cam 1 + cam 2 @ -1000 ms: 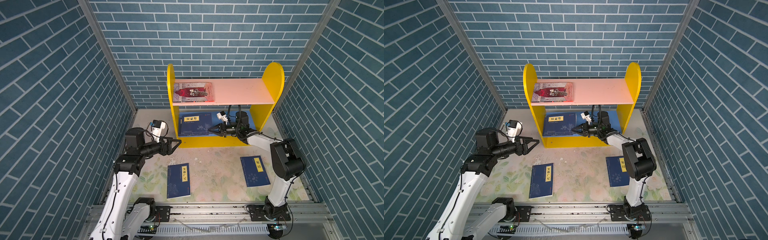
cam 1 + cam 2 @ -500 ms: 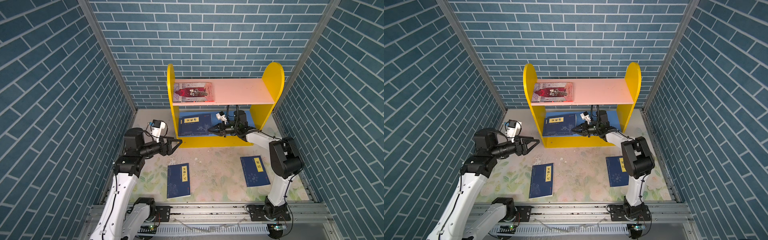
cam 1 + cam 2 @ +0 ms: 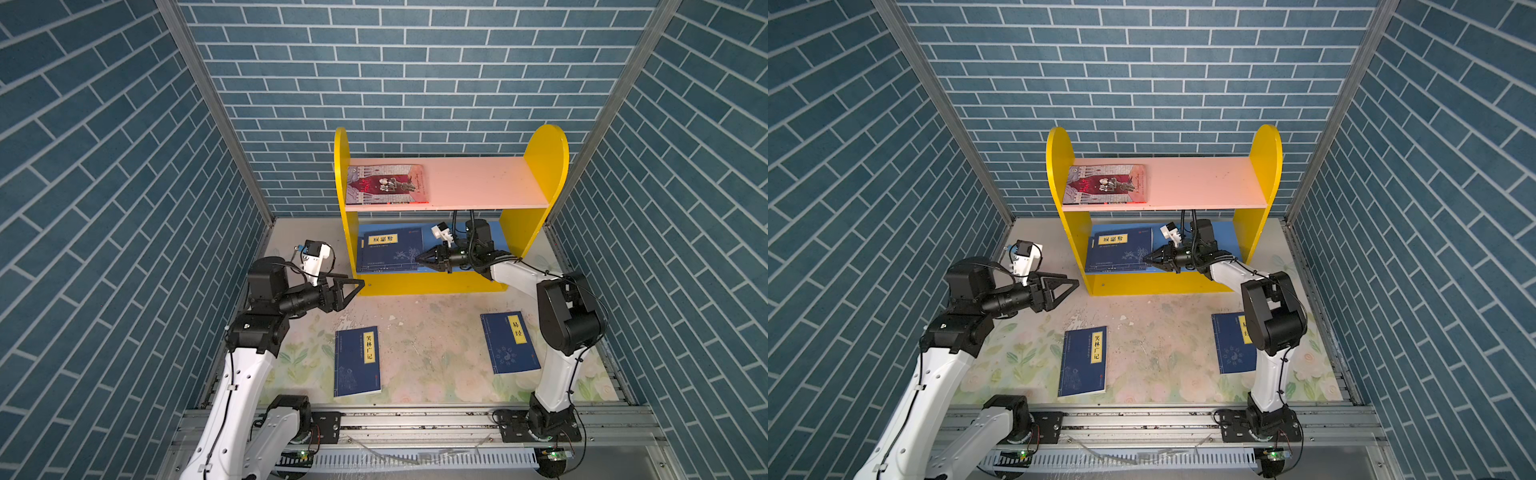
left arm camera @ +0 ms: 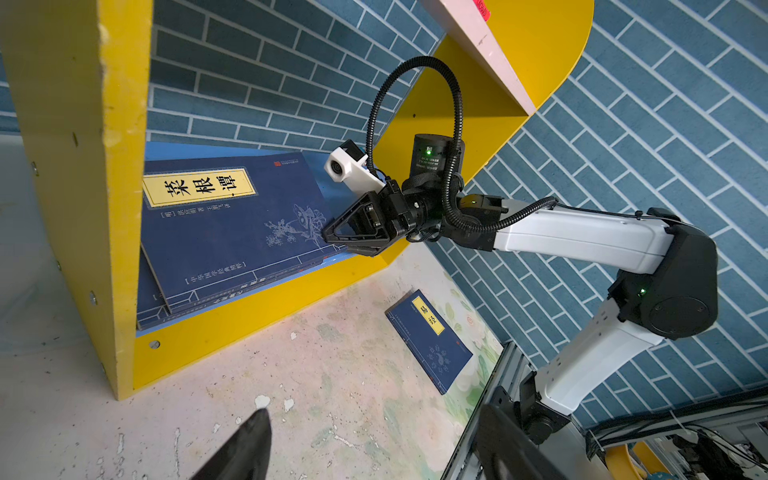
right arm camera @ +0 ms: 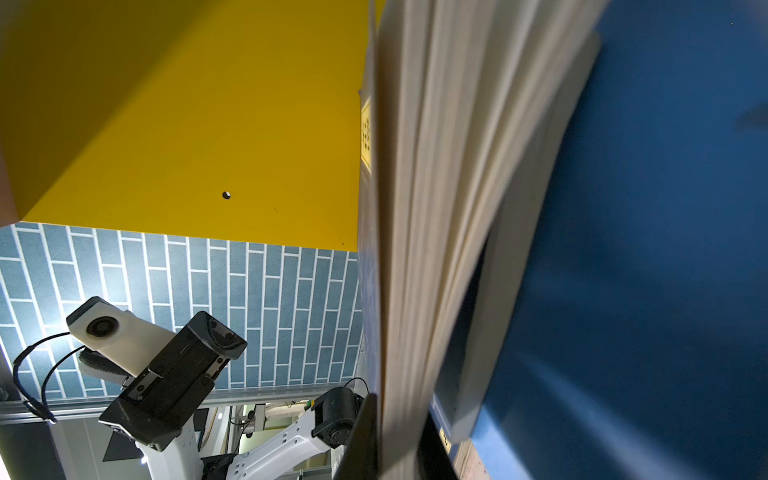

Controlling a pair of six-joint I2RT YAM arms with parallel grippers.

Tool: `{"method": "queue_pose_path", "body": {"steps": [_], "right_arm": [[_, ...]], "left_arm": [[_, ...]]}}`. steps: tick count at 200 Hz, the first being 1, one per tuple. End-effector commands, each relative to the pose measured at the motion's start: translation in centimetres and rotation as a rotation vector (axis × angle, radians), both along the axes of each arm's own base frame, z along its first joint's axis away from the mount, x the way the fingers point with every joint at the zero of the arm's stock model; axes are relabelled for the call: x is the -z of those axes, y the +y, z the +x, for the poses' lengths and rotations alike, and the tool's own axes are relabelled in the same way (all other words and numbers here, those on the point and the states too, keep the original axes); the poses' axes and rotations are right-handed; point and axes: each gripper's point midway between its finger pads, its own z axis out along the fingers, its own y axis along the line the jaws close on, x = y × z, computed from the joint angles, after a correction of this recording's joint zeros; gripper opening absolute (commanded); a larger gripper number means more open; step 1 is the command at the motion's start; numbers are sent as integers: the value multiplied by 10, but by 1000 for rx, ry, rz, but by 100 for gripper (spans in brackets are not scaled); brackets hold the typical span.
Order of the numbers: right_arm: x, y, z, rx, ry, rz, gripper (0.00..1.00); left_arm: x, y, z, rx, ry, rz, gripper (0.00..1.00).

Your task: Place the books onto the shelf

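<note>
The shelf [image 3: 544, 166] [image 3: 1268, 166] stands at the back with yellow side panels. A grey-and-red book [image 3: 386, 185] [image 3: 1106, 184] lies on its pink upper board. Two stacked navy books [image 3: 388, 249] [image 3: 1119, 249] [image 4: 232, 220] lie on the blue lower board. My right gripper [image 3: 419, 258] [image 3: 1147, 259] [image 5: 397, 444] reaches into that tier, shut on the top navy book's page edge. Two more navy books lie on the floor, one left of centre [image 3: 358, 360] [image 3: 1084, 360] and one to the right [image 3: 510, 343] [image 4: 430, 340]. My left gripper [image 3: 358, 286] [image 3: 1073, 284] [image 4: 374, 457] hovers open and empty by the shelf's left panel.
Blue brick-pattern walls [image 3: 124, 208] close in the left, right and back sides. The floor is a pale floral mat [image 3: 428, 345]. A metal rail [image 3: 415, 419] with both arm bases runs along the front. My right arm's elbow [image 3: 1273, 320] hangs over part of the right floor book.
My right wrist has edged slightly deeper into the lower tier with the book's edge between its fingers. The left arm has barely moved.
</note>
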Motion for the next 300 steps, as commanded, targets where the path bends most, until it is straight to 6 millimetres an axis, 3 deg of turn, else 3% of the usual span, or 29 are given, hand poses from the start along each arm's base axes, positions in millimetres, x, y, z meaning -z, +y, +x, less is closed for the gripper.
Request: {"method": "queue_pose_path", "body": {"steps": [1, 49, 132, 209, 258, 300], "right_arm": [[-6, 5, 3, -22, -70, -7, 18], [1, 3, 1, 0, -86, -82, 40], [14, -10, 12, 101, -134, -240, 43], [-5, -20, 20, 189, -254, -270, 43], [-9, -16, 21, 196, -289, -270, 28], [-7, -10, 19, 180, -283, -268, 24]], "left_arm": [[-1, 0, -2, 7, -23, -4, 79], [1, 0, -2, 8, -21, -5, 80], [4, 1, -3, 4, -21, 2, 80], [8, 1, -3, 2, -19, 8, 80], [9, 2, -5, 1, -18, 8, 80], [8, 1, -5, 4, -22, 7, 80]]}}
